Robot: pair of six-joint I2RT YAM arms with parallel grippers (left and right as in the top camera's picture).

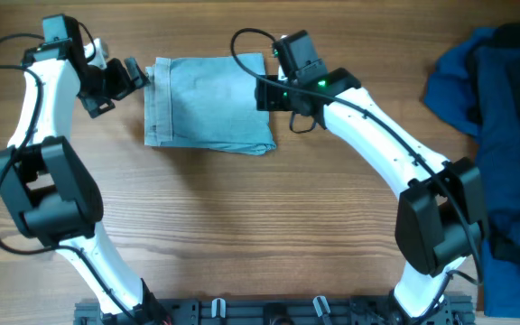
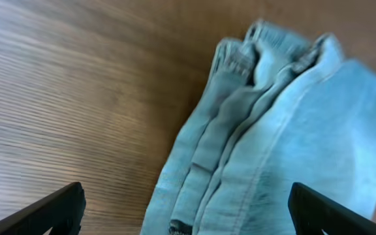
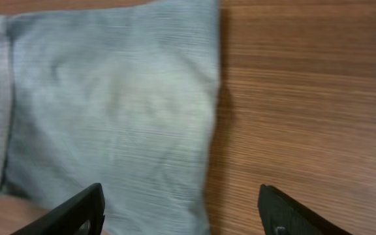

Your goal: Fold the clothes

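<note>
1. Table (image 1: 242,235): wood, fills the overhead frame.
2. Pile (image 1: 499,135): dark blue clothes heaped at the right edge.
3. Garment (image 1: 210,104): pale grey-blue, folded flat, upper centre.
4. Right gripper (image 1: 262,93): at the garment's right edge, jaws spread, empty.
5. Left gripper (image 1: 130,81): just beside the garment's left edge, jaws spread, empty.

A pale blue-grey garment (image 1: 210,106) lies folded into a flat rectangle near the far edge of the table (image 1: 242,226), left of centre, with its layered, stitched hems stacked along the left side. A heap of dark blue clothes (image 1: 499,135) sits crumpled against the right edge, unfolded.
</note>
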